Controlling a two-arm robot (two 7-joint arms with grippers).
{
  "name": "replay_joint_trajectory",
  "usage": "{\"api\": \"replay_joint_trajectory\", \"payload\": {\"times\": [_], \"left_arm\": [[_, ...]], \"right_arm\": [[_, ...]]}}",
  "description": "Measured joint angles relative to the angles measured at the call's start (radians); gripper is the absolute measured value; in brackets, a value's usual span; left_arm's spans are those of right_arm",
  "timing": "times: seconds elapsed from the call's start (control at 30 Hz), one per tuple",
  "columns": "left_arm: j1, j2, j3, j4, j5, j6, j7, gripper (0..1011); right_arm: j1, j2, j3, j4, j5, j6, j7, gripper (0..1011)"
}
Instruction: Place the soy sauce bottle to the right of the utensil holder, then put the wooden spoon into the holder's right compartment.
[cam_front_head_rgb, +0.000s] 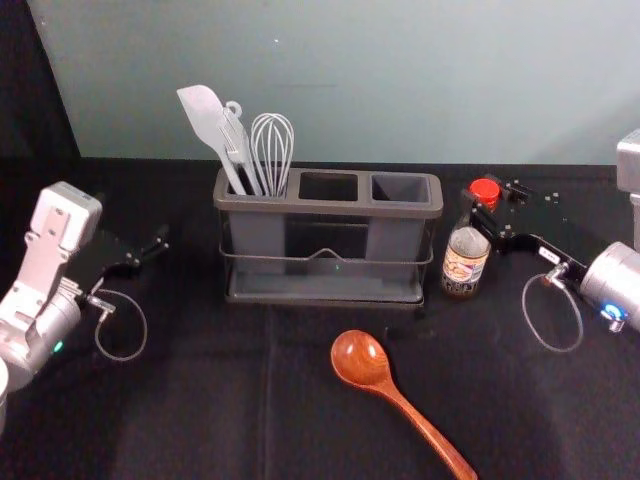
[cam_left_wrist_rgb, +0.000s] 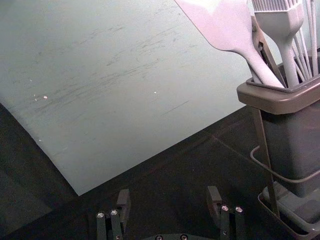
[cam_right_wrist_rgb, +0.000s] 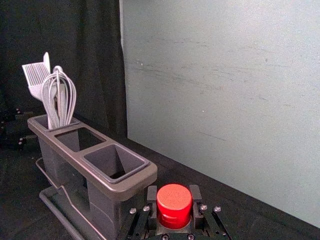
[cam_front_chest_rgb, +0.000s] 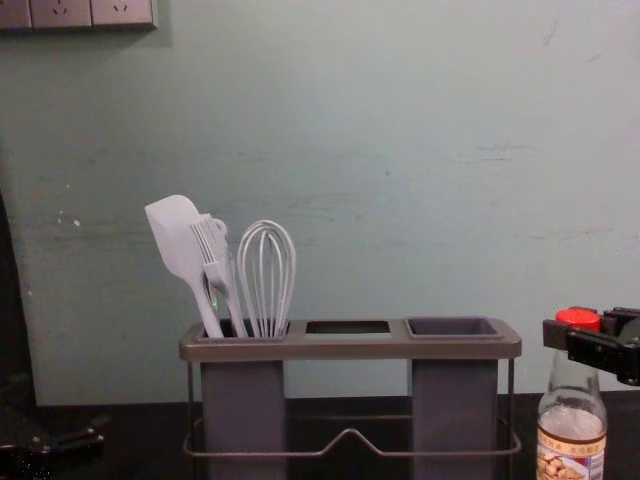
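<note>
The soy sauce bottle (cam_front_head_rgb: 466, 258) stood upright just to the right of the utensil holder (cam_front_head_rgb: 330, 208), with a narrow gap between them, its label facing the front; whether its base touched the dark tabletop (cam_front_head_rgb: 200, 400) could not be told. The right gripper (cam_front_head_rgb: 490, 208) reached in from the right and was pinching the bottle at the top of its neck, its two fingers closed in on either side, right by the red cap (cam_right_wrist_rgb: 174, 205). The left gripper (cam_front_head_rgb: 148, 253) hung to the left of the holder, well apart from it, its fingers spread wide with only air between them. The wooden spoon (cam_front_head_rgb: 361, 358) lay on the table in front of the holder — its bowl toward the holder, its handle slanting nearer and to the right — and neither gripper touched it. In the holder's left compartment a spatula (cam_front_head_rgb: 205, 115), a brush (cam_front_chest_rgb: 212, 250) and a whisk (cam_front_head_rgb: 272, 150) stood with their heads up, the spatula leaning out to the left. The middle opening (cam_front_chest_rgb: 347, 327) and the right compartment (cam_front_head_rgb: 400, 187) had nothing standing in them. A wire rail (cam_front_chest_rgb: 300, 454) ran along the holder's front, bent up to a small peak midway, and a pale wall (cam_front_head_rgb: 400, 80) rose behind it all.
</note>
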Motion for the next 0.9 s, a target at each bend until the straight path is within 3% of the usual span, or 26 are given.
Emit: {"api": "replay_joint_trajectory", "payload": {"times": [0.1, 0.63, 0.73, 0.9], "left_arm": [[0.000, 0.000, 0.000, 0.000, 0.000, 0.000, 0.000, 1005], [0.000, 0.000, 0.000, 0.000, 0.000, 0.000, 0.000, 1005], [0.000, 0.000, 0.000, 0.000, 0.000, 0.000, 0.000, 1005], [0.000, 0.000, 0.000, 0.000, 0.000, 0.000, 0.000, 1005]], "right_arm": [[-0.002, 0.000, -0.002, 0.002, -0.002, 0.005, 0.001, 408], [-0.001, 0.001, -0.001, 0.001, -0.002, 0.003, 0.000, 932], [-0.001, 0.001, -0.001, 0.001, -0.002, 0.003, 0.000, 1000], [-0.001, 0.001, 0.000, 0.000, -0.002, 0.002, 0.000, 1002]]}}
